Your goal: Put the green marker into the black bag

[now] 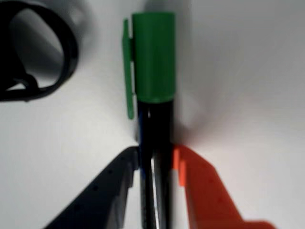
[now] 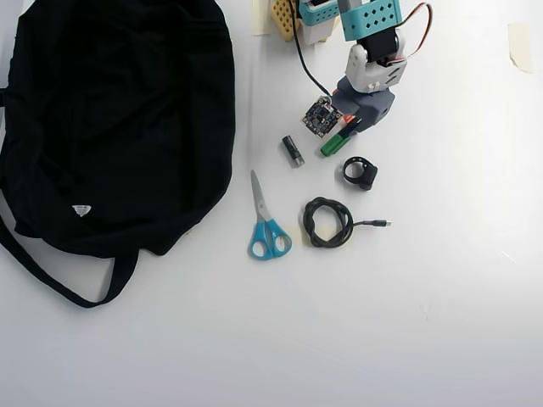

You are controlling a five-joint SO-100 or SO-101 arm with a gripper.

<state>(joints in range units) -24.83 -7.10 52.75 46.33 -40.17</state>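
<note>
The green marker (image 1: pixel 153 57) has a black barrel and a bright green cap. It runs up the middle of the wrist view, pointing away from me. My gripper (image 1: pixel 156 160) is shut on its barrel, black finger (image 1: pixel 114 181) on the left and orange finger (image 1: pixel 200 186) on the right. From overhead, the green marker (image 2: pixel 334 145) pokes out down-left from under the gripper (image 2: pixel 346 131). I cannot tell whether it is lifted off the table. The black bag (image 2: pixel 119 119) fills the left of that view, its straps trailing at the lower left.
A small battery (image 2: pixel 293 151) lies left of the marker and a black ring (image 2: pixel 360 173) (image 1: pixel 52 52) just below it. Blue-handled scissors (image 2: pixel 265 222) and a coiled black cable (image 2: pixel 327 222) lie further down. The arm's base (image 2: pixel 339 13) stands at the top.
</note>
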